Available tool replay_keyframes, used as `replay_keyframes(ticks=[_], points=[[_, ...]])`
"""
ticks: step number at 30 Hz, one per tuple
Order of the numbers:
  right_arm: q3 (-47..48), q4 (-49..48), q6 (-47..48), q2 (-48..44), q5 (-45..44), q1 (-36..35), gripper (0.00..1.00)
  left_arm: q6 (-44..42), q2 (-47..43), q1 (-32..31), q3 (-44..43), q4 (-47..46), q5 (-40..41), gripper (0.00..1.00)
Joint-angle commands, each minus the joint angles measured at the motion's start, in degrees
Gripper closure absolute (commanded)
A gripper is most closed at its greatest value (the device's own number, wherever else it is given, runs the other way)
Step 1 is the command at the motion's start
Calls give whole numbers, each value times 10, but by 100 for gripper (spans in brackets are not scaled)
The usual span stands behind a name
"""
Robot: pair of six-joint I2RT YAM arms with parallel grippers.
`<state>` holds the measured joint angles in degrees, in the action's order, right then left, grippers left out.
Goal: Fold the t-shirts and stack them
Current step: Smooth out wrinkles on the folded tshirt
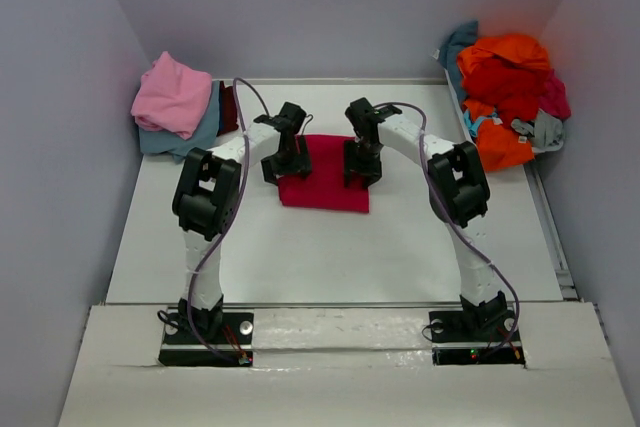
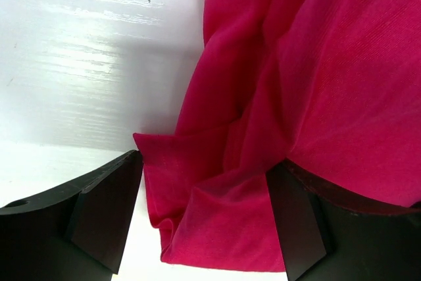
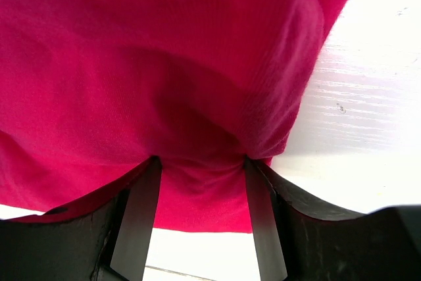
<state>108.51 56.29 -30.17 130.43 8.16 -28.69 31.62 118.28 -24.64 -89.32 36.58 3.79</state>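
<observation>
Elbows high, wrists pitched down over the magenta-red t-shirt [image 1: 325,189], your left end effector [image 2: 205,162] spread astride its edge, right end effector [image 3: 201,162] part open on it.

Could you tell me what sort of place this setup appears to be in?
Probably a robotics lab test cell: a white table boxed in by plain grey walls, the left arm and right arm bolted at its near edge, t-shirts piled in the back corners.

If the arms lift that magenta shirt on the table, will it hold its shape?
Probably floppy: the magenta t-shirt creases and bunches inside the left gripper. It is likely light, and its matte knit should not slip much.
</observation>
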Motion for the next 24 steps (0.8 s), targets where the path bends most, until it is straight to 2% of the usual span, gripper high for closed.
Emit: replay_keyframes(ticks=[1,10,17,24], points=[[-5,-21,13,18,12,-3,41,3,-24,4,20,-1,-7,15],[2,-14,22,29,11,-3,41,11,-39,36,78,-41,-34,14],[1,-12,28,31,6,-3,41,6,-28,61,66,-59,-65,14],[7,-8,28,32,5,-3,41,-5,14,71,70,-102,-189,14]])
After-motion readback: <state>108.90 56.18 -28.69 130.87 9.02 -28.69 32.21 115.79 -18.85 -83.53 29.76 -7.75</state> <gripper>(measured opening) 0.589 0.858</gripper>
